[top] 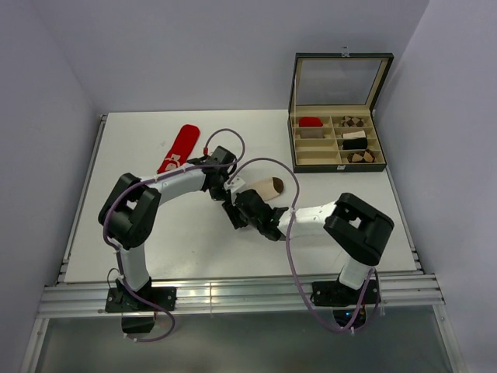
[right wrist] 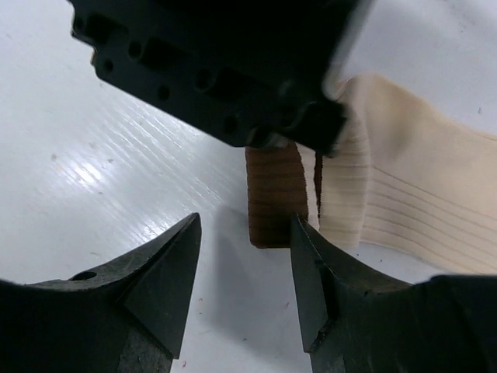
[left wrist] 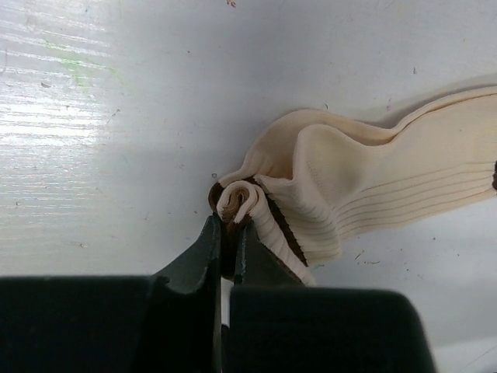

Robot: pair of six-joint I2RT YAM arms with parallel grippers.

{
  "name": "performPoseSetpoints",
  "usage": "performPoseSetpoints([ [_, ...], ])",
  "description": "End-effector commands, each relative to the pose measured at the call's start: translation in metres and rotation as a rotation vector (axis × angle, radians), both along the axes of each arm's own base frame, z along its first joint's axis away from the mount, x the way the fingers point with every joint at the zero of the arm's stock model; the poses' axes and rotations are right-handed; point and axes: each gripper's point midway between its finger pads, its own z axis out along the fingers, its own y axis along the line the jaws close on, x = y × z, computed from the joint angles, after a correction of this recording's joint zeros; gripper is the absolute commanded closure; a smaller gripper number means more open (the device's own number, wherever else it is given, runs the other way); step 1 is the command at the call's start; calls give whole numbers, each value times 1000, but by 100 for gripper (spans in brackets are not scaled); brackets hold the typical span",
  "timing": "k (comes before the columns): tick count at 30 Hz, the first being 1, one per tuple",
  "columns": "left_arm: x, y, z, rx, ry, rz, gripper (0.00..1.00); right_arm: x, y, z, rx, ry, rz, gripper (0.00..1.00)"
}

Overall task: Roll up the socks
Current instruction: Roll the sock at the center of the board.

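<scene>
Rolling looks barely begun: left hand [left wrist: 230, 225] pinches the curled band end of the cream sock [top: 268, 186] at mid counter [top: 116, 163], right hand [right wrist: 245, 221] spread beside it, holding nothing, most of that sock flat, red sock [top: 180, 146] untouched far left.

The cream sock [top: 268, 186] lay mid-table, brown toe to the right; the left gripper [top: 230, 185] and right gripper [top: 235, 203] met at its left end. The red sock [top: 179, 148] lay apart, back left. An open compartment box [top: 339, 166] stood back right
</scene>
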Motion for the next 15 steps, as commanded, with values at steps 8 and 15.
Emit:
performPoseSetpoints([
  [8, -5, -4, -6, 5, 38, -42, 100, 19, 6, -8, -105, -119, -37, 50],
  [15, -4, -5, -3, -9, 27, -31, 97, 8, -7, -34, -168, -62, -32, 100],
])
